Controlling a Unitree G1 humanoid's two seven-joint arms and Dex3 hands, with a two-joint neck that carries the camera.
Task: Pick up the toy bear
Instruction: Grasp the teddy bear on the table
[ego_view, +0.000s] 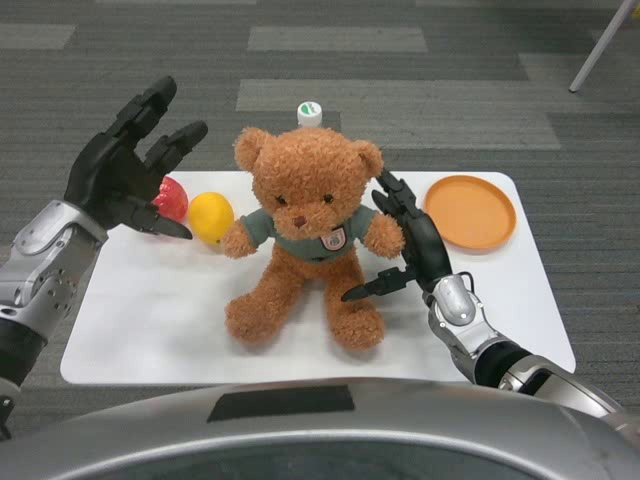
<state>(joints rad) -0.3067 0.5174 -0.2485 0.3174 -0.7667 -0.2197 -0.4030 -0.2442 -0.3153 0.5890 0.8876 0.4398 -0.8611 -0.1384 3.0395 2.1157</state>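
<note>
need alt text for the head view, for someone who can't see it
A brown toy bear in a teal shirt sits upright on a white table, with the robot's open right hand close beside its arm and the open left hand raised over a red apple. A yellow fruit, an orange plate and a white-capped bottle sit around it.
</note>
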